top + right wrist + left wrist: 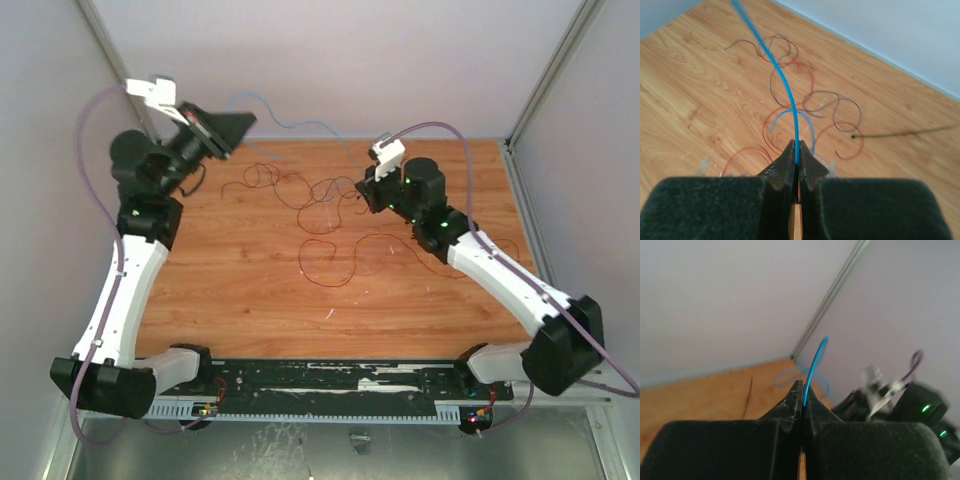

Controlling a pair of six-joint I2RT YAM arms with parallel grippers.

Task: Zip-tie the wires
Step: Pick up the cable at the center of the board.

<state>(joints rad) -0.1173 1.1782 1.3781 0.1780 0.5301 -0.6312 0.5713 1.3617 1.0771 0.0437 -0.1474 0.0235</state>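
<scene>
The left gripper hangs raised over the table's 10 o'clock corner. Its arm is folded steeply up from its base and its jaws point toward 3 o'clock. A blue wire runs from it in a shallow arc to the right gripper, which sits low just past the table's centre toward 1 o'clock. The wires, red and dark, curl in loose loops on the wooden table, from 11 o'clock through the centre toward 3. Pale walls close off the back and sides.

In the left wrist view, the left gripper has its jaws pressed together on the blue wire, which rises toward 1 o'clock. The right arm shows blurred at 4 o'clock.

In the right wrist view, the right gripper is likewise clamped tight on the blue wire, which climbs toward 11 o'clock. The wires loop on the wood just beyond the tips. At 3 o'clock lies a thin, dark, nearly straight strip, seemingly the zip tie, flat on the table and apart from both grippers.
</scene>
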